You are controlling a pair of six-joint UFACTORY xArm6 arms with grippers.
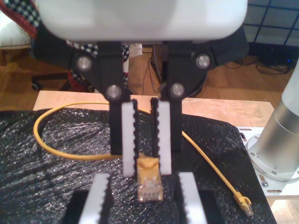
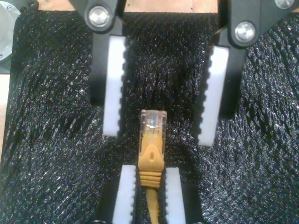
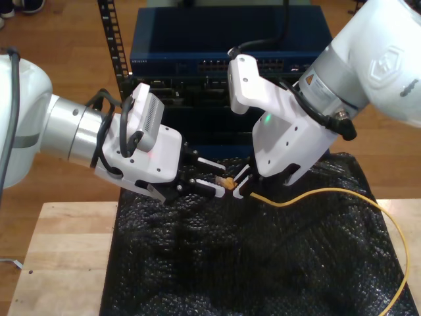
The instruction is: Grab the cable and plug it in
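Cable (image 2: 150,156): yellow-orange; its boot is pinched between my second gripper (image 2: 149,169)'s 2 closed pads, above the black mat (image 2: 51,154).
Plug (image 2: 153,120): clear tip juts out between my first gripper (image 1: 144,179)'s open fingers, touching neither.
First wrist view: cable loops behind to a 2nd plug (image 1: 243,201).
Exterior view: cable trails right.

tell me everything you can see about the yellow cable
The cable is thin and yellow-orange, ending in a clear plastic plug behind a yellow boot. My second end effector is shut on the boot, aiming the plug between my first end effector's open fingers. The slack loops over the black mat.
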